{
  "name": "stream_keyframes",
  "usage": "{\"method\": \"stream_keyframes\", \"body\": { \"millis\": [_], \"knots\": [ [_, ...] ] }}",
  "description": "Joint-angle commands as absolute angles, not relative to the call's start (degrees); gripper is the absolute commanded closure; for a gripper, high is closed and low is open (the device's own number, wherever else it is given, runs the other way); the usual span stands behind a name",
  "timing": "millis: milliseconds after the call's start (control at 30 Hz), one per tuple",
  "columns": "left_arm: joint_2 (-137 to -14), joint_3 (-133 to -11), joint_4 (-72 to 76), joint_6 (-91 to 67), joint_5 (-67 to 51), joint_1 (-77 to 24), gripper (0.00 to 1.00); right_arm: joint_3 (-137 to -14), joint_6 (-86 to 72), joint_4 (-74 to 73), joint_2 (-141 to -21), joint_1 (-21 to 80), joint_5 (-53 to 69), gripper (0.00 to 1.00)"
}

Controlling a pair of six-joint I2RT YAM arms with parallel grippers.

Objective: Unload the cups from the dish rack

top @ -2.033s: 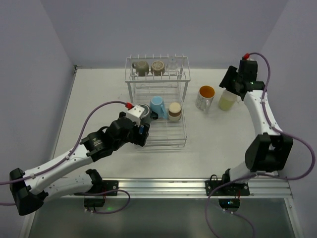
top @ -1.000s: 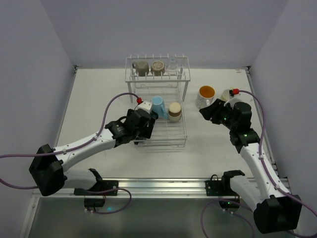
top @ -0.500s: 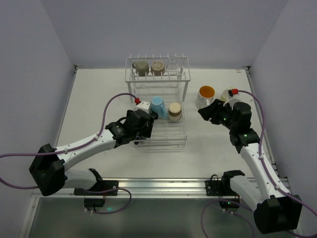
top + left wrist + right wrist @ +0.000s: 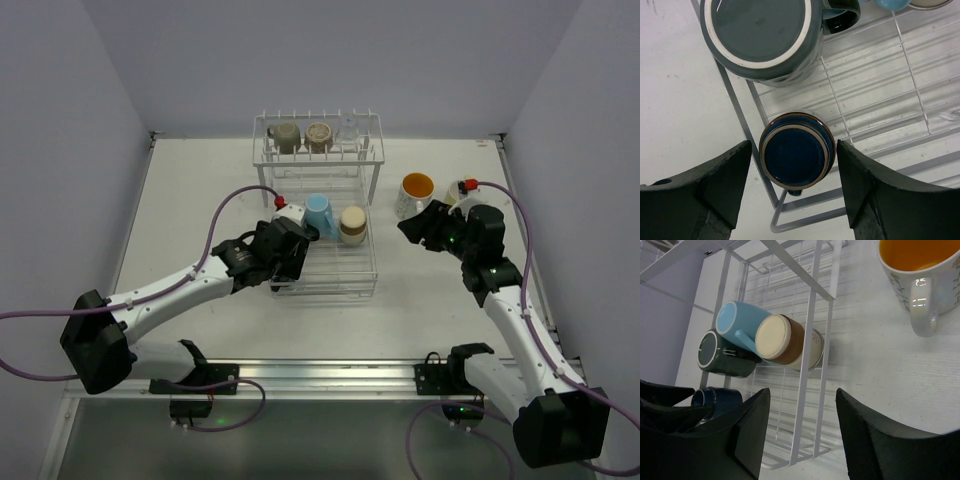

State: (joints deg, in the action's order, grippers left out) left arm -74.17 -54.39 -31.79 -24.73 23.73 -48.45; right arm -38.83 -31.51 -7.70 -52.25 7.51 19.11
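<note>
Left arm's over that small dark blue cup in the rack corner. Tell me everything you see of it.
The small dark blue cup looks like glazed ceramic, with a brown ring around its base. It stands upside down in the dish rack's near left corner. The open left tool straddles it closely; contact unclear.

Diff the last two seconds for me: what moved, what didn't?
Left gripper settled over the dish rack's near-left corner; its jaws straddle the small dark blue cup, not yet gripping. Right gripper swung from the far right in toward the rack, jaws open, empty. Light blue cup, orange-inside mug and upper-shelf cups stayed put.
</note>
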Motion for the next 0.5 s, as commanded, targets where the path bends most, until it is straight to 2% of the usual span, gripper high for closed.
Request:
{"method": "stream_keyframes", "body": {
  "millis": [0, 467],
  "knots": [
    [-74.88, -56.69, -37.18, -23.29, 19.52, -48.69, 0.27, -39.29, -31.03, -6.5, -52.21, 7.82, 20.21, 0.42],
    [-78.4, -54.49, -36.74, -23.29, 16.52, -48.69, 0.26, -39.38, -30.32, -7.38, -51.5, 7.74, 20.04, 0.41]
  ]
}}
